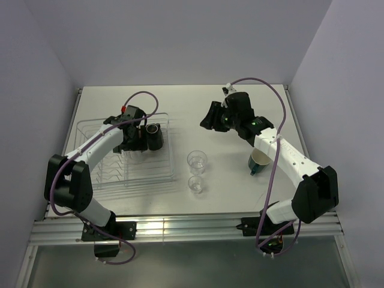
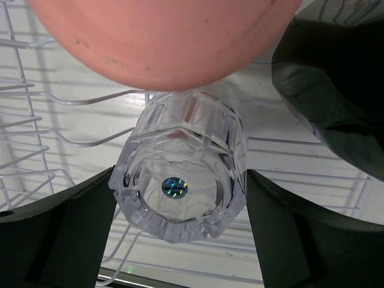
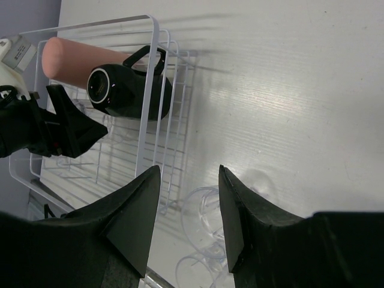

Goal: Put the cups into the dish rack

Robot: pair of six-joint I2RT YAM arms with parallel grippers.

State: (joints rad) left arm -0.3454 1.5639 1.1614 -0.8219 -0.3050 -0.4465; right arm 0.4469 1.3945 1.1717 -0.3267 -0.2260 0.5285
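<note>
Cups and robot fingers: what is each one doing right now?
Tall salmon-orange cup: upside down in the white wire dish rack.
Black handled mug: upside down in the rack.
Clear ribbed glass tumbler: upside down in the rack.
Two small clear tumblers: upright on the table.
Dark green mug: on the table.
Left fingers: either side of the ribbed tumbler, grip unclear.
Right fingers: open, empty.

White wire dish rack (image 1: pixel 150 168) — in it a salmon cup (image 2: pixel 162 42), black mug (image 3: pixel 129 96), clear ribbed tumbler (image 2: pixel 180 180); right of it, a green mug (image 1: pixel 258 161).
</note>
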